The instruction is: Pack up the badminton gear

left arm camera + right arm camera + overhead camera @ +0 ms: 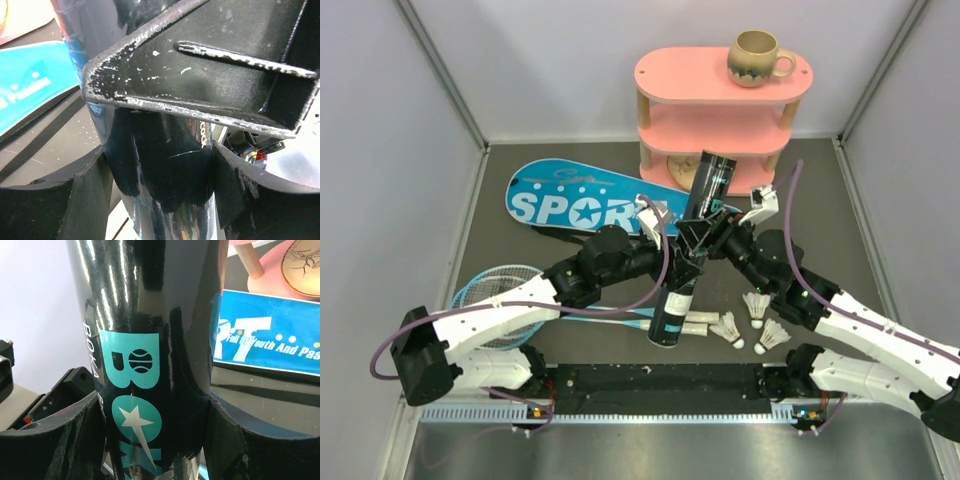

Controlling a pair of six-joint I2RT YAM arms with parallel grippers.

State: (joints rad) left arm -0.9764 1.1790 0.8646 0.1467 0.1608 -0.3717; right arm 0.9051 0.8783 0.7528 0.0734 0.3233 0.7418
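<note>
The long black tube [688, 255] is held tilted in the air above the middle of the table, base near the front. My left gripper [677, 247] and right gripper [708, 238] are both shut on its middle from opposite sides. The tube fills the left wrist view [165, 175] and the right wrist view [150, 365], squeezed between the fingers. Three white shuttlecocks [757, 308] lie on the table right of the tube's base. Two light-blue rackets [505, 290] lie at the left under my left arm. The blue "SPORT" cover [575, 200] lies behind, also in the right wrist view [270, 340].
A pink three-tier shelf [720, 110] stands at the back with a beige mug [758, 57] on top. Grey walls enclose the table on left, back and right.
</note>
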